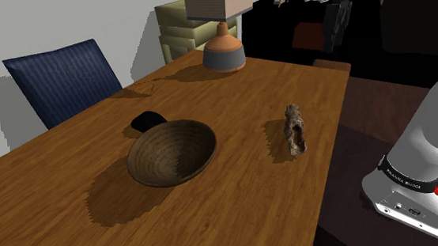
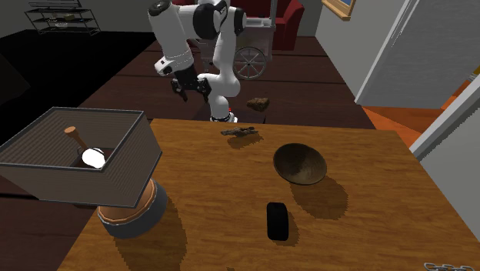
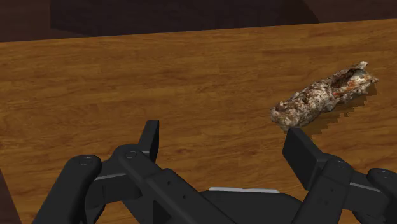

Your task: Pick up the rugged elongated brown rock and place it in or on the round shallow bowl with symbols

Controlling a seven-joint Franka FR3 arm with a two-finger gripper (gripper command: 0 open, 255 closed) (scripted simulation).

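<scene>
A rugged, elongated brown rock [image 1: 294, 129] lies on the wooden table [image 1: 238, 196] near the edge on the stand's side. The round, shallow dark bowl [image 1: 172, 152] sits about a hand's width away, towards the shoulder view's left. In the second exterior view the rock [image 2: 240, 132] lies near the table's far edge, with the bowl [image 2: 300, 163] to its right. My gripper [image 2: 192, 89] hangs above and beyond that edge, up and to the left of the rock. In the wrist view my gripper [image 3: 226, 143] is open and holds nothing. The rock [image 3: 324, 95] lies just past one fingertip [image 3: 298, 145], untouched.
A small black object [image 1: 147, 121] lies just behind the bowl. A table lamp [image 1: 222, 47] stands at the table's far end. A blue chair [image 1: 68, 77] is at the table's long side. A brown lump [image 2: 259, 102] lies on the floor beyond the table.
</scene>
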